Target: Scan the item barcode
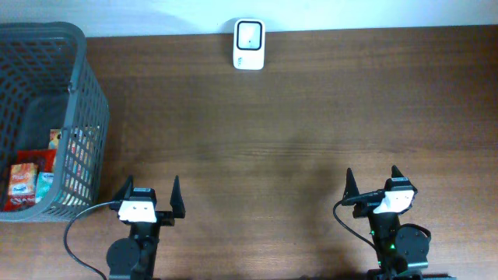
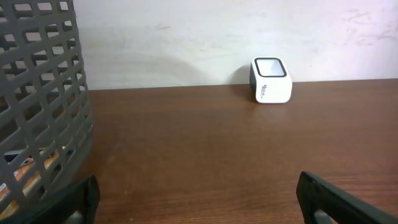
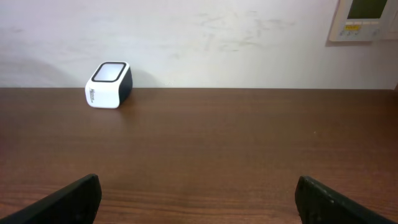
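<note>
My left gripper, right gripper — both wide, empty. Item packets in basket, left-forward of left gripper — left arm nearer. Packets apparently lying flat. Scanner far ahead.

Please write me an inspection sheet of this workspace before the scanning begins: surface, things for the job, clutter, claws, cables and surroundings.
Surface: brown wood-grain table.
Job's things: white barcode scanner at the far edge, against the wall; snack packets lying inside the grey mesh basket at the left.
Clutter: nothing seen.
Claws: left claw open, holding nothing; right claw open, holding nothing; both at the near edge.
Cables: black cable loops beside the left arm's base.
Surroundings: pale wall behind the table; control panel mounted on it.
</note>
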{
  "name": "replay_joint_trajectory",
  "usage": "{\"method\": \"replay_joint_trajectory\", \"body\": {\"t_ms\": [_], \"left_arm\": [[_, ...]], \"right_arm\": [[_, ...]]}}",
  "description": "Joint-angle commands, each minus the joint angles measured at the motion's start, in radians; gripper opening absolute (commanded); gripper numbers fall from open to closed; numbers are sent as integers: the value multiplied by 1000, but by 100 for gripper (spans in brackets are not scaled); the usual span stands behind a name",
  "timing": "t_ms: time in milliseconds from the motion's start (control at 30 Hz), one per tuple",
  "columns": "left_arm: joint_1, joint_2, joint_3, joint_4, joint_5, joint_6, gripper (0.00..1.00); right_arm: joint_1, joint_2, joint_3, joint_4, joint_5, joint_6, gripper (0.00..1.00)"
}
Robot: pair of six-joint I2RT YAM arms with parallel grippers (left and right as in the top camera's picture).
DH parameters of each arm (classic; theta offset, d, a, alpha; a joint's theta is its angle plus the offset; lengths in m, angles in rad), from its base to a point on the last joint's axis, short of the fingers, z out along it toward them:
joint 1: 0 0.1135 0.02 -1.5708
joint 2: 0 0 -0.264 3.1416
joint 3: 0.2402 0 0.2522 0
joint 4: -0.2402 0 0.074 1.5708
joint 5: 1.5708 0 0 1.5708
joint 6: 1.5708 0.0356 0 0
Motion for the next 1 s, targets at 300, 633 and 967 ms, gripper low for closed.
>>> {"method": "replay_joint_trajectory", "body": {"t_ms": [300, 633, 967], "left_arm": [[2, -7, -2, -8, -3, 16, 99], [2, -7, -2, -4, -48, 91, 99], [2, -7, -1, 438, 193, 103, 99]], "right_arm": [[-6, -6, -9, -3, -1, -3, 98], [-6, -6, -9, -3, -1, -3, 98], [-6, -6, -9, -3, -2, -3, 98]]}}
